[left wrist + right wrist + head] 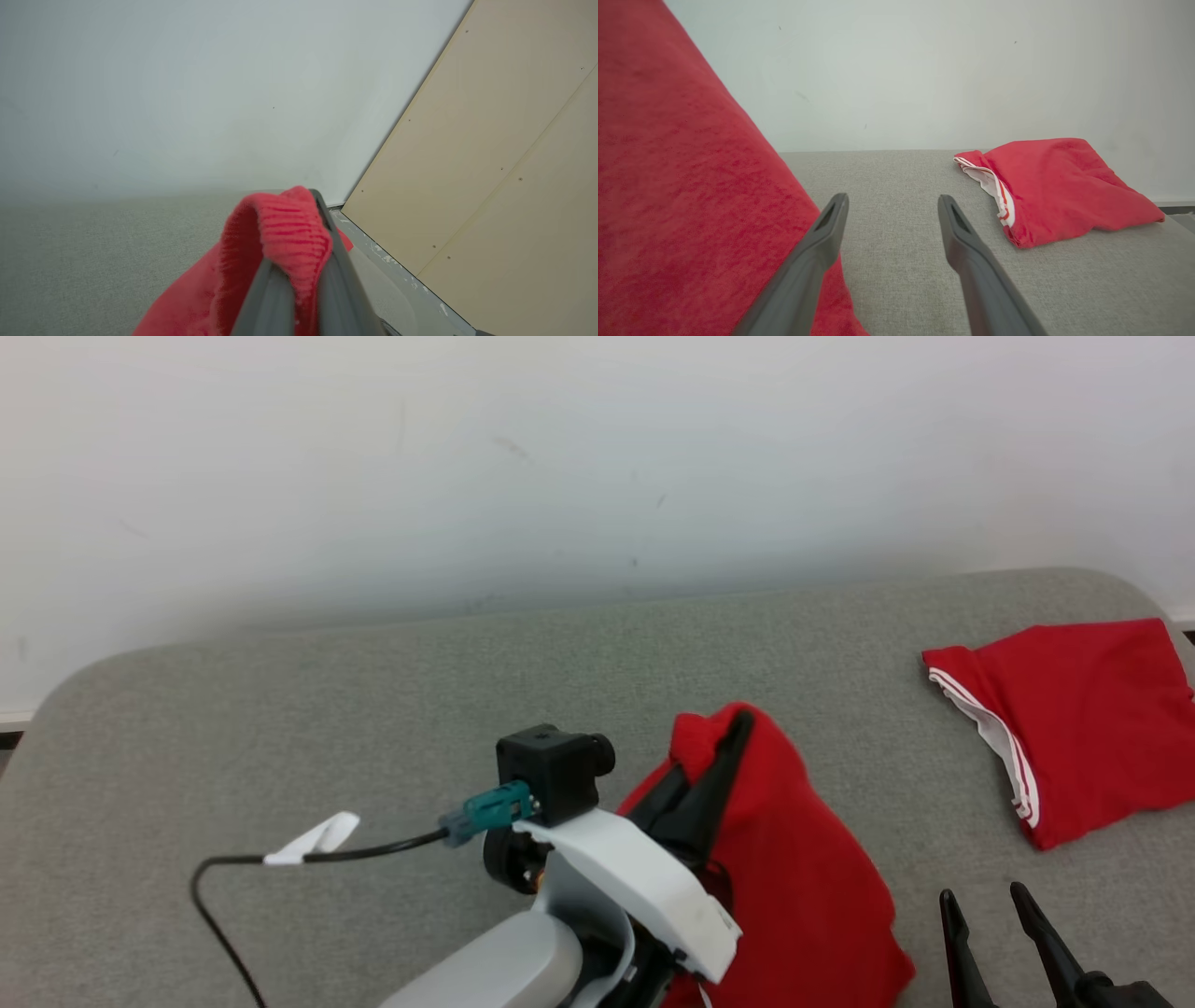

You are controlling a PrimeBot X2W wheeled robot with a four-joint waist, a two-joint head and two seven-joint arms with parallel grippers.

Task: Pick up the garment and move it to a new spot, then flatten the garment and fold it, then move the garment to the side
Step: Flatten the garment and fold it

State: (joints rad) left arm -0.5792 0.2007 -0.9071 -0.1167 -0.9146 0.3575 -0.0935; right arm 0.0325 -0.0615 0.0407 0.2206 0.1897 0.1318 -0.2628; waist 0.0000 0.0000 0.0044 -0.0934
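Observation:
The red garment [794, 859] hangs lifted above the grey cushioned surface [373, 728]. My left gripper [733, 728] is shut on a ribbed red edge at its top. In the left wrist view that ribbed fold [280, 228] sits pinched in the left gripper [299, 233], and the cloth [196, 298] drops away below. My right gripper [982, 896] stands open at the lower right, holding nothing. In the right wrist view the right gripper [893, 200] is just right of the hanging cloth [668, 186]. No sleeves or lettering show.
A second red piece with white-striped trim [1092, 728] lies folded at the far right of the surface [1055, 182]. A white wall [560, 457] backs the surface. A black cable with a white tag [317, 840] trails from my left wrist. A beige panel [490, 163] stands beyond the surface's end.

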